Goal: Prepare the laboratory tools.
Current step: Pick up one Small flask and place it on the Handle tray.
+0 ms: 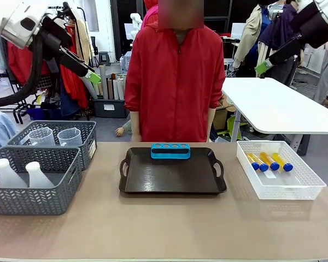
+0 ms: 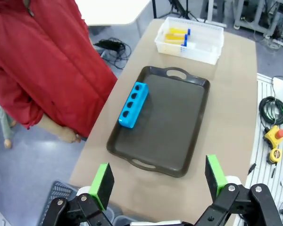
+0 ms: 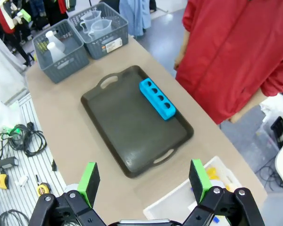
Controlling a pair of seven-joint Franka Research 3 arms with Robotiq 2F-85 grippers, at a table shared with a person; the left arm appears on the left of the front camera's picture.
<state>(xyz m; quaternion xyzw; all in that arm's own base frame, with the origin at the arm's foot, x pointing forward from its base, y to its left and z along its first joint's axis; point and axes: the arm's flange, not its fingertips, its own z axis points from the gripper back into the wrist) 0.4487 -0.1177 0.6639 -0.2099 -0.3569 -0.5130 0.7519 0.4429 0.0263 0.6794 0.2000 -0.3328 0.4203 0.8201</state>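
A blue four-hole rack (image 1: 170, 150) lies at the far edge of a dark tray (image 1: 169, 177) in the middle of the table. Three yellow-orange tubes (image 1: 269, 161) with blue caps lie in the white lattice bin (image 1: 309, 185) at the right. Two white flasks (image 1: 17, 173) stand in the near grey basket, and two clear beakers (image 1: 57, 136) in the one behind it. My left gripper (image 1: 93, 79) hangs high at the upper left, open and empty. High at the upper right, my right gripper (image 1: 261, 67) is also open and empty. The wrist views look down on the rack (image 2: 133, 104) (image 3: 157, 98) from far above.
A person in a red jacket (image 1: 175, 82) stands at the far edge, right behind the tray. Grey mesh baskets (image 1: 38, 199) fill the table's left end. Bare tabletop (image 1: 164, 229) runs along the near edge. A second white table (image 1: 279, 106) stands beyond at the right.
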